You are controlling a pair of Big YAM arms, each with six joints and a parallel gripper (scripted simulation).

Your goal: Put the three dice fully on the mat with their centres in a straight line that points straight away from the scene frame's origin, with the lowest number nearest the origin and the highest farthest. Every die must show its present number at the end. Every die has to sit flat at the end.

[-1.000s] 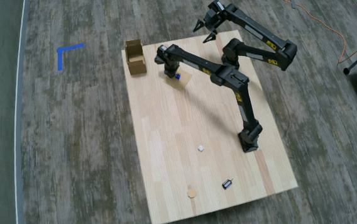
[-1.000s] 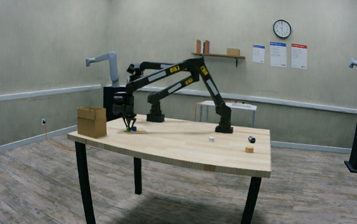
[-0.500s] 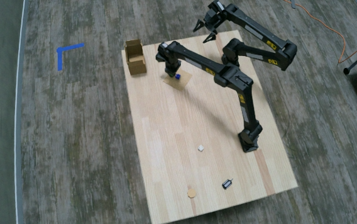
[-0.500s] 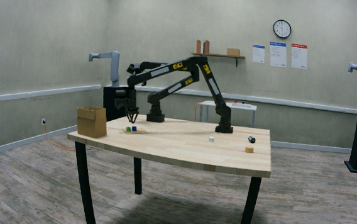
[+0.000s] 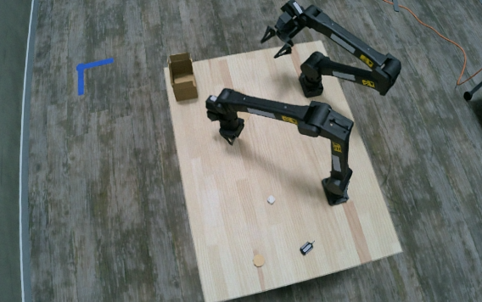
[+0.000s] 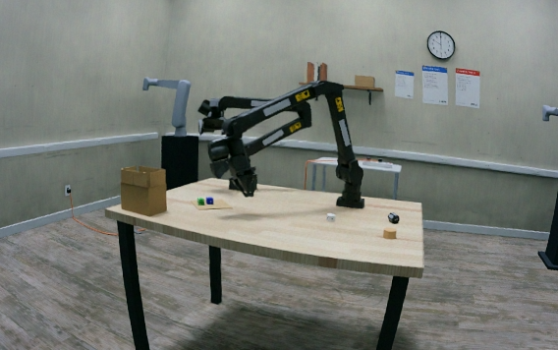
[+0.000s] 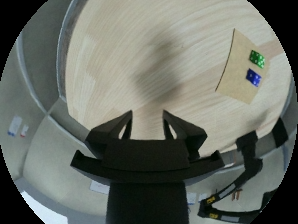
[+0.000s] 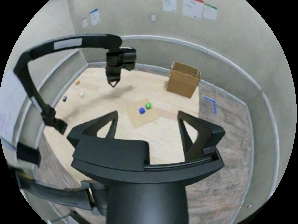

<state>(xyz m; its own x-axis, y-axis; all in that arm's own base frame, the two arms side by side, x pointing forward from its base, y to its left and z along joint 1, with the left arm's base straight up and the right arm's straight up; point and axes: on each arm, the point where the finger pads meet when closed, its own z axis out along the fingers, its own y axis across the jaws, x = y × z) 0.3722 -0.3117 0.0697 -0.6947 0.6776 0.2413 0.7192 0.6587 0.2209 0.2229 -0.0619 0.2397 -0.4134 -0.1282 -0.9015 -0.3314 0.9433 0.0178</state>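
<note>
Left gripper (image 5: 231,142) (image 6: 250,195) (image 7: 148,112) (image 8: 114,85): you have its fingers part-way apart, nothing between them, pointing down above the pale wooden desk (image 5: 297,229) (image 6: 295,241) (image 7: 110,60) (image 8: 65,117). Your right gripper (image 5: 275,46) (image 8: 147,113) is raised, fingers wide apart and bare.

Near the left gripper, the thin tan square mat (image 6: 213,206) (image 7: 231,75) (image 8: 135,119) carries a green die (image 6: 200,202) (image 7: 257,58) (image 8: 148,106) and, just beside it, a blue die (image 6: 210,201) (image 7: 253,77) (image 8: 142,111).

Off the mat, well apart: a white die (image 5: 271,199) (image 6: 331,216) (image 8: 82,95) on the desk. Its number: can't tell.

Further along, you have a round tan wooden block (image 5: 258,260) (image 6: 389,234) and a small black cylindrical thing (image 5: 306,248) (image 6: 393,217) (image 8: 64,98). Open brown cardboard box (image 5: 185,90) (image 6: 143,192) (image 8: 183,82) stands at the other end.

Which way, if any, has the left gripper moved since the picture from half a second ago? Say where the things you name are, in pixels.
Yes: in the top view, the left gripper (image 5: 230,141) (image 6: 250,195) (image 7: 147,113) (image 8: 112,84) has moved away from the cardboard box (image 5: 185,90) (image 6: 143,194) (image 8: 183,85), towards the white die (image 5: 271,199) (image 6: 331,216) (image 8: 82,95).
</note>
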